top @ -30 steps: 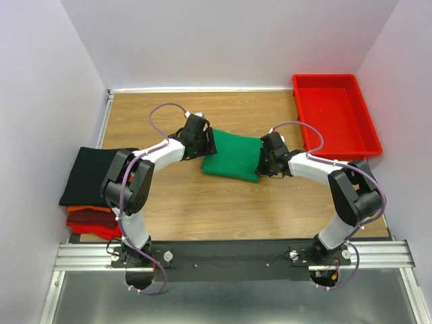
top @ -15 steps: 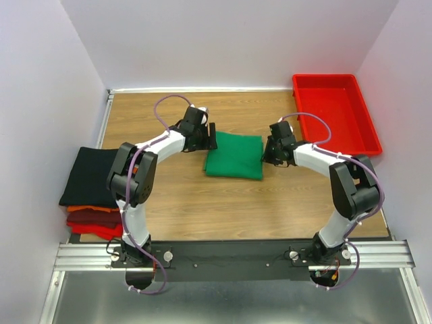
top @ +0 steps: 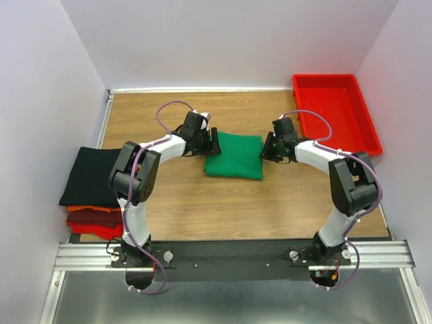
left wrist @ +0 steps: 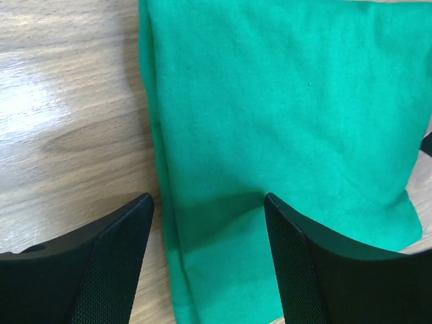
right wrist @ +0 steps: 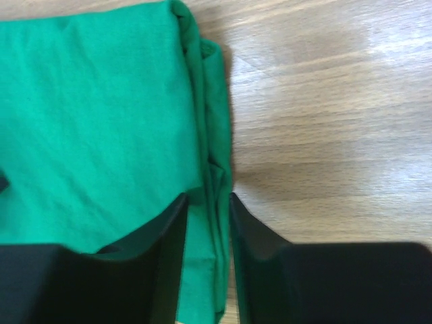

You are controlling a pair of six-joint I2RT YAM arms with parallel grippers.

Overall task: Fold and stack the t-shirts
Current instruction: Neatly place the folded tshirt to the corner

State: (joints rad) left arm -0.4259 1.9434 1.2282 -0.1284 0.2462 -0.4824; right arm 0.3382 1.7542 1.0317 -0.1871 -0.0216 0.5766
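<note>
The bright green t-shirt point(top: 234, 155) lies folded into a flat rectangle on the wooden table, mid-way between the arms. My left gripper point(top: 212, 143) is open at its left edge; in the left wrist view the gripper point(left wrist: 206, 199) straddles the folded edge of the green t-shirt point(left wrist: 283, 115) without pinching it. My right gripper point(top: 265, 150) is at the shirt's right edge; in the right wrist view the gripper point(right wrist: 208, 196) has its jaws close together on the layered hem of the green t-shirt point(right wrist: 94, 115). A folded black t-shirt point(top: 88, 174) tops a stack with orange point(top: 84, 209) and red point(top: 91, 226) ones at the left.
A rigid red plastic tray point(top: 334, 111) stands at the back right, just behind the right arm. White walls close in the table on the left, back and right. Bare wood point(top: 236, 202) lies in front of the green shirt.
One second ago the green shirt lay on the table, with only the right gripper nearly closed at its edge. It now lies flat and square. The left gripper is still open and both grippers sit at its side edges.
</note>
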